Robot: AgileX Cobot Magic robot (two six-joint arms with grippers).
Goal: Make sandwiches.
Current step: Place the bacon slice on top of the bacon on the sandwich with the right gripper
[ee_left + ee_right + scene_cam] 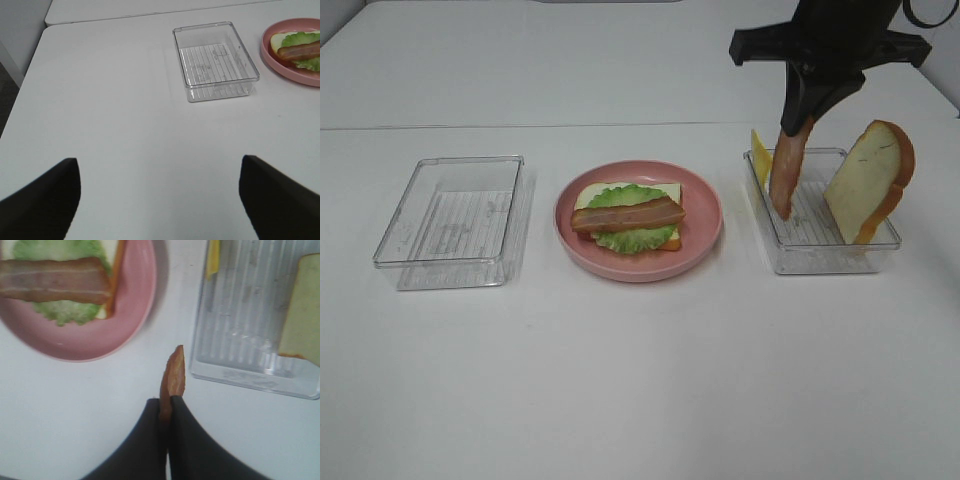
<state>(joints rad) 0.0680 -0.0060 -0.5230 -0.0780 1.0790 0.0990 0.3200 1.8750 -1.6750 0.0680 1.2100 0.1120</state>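
Note:
On the pink plate (705, 235) lies a partly built sandwich (630, 217): a bread slice, green lettuce and one bacon strip on top. My right gripper (798, 122) is shut on a second bacon strip (786, 170), which hangs down over the right clear tray (820, 250). The right wrist view shows that bacon strip (173, 377) pinched between the fingers (190, 440), with the sandwich (60, 282) beyond. A bread slice (870, 180) leans in the right tray, and a yellow cheese slice (760, 155) stands at its far left corner. My left gripper (160, 200) is open over bare table.
An empty clear tray (455, 222) stands on the left of the white table; it also shows in the left wrist view as the empty tray (215, 60). The table's far edge runs behind the plate and trays.

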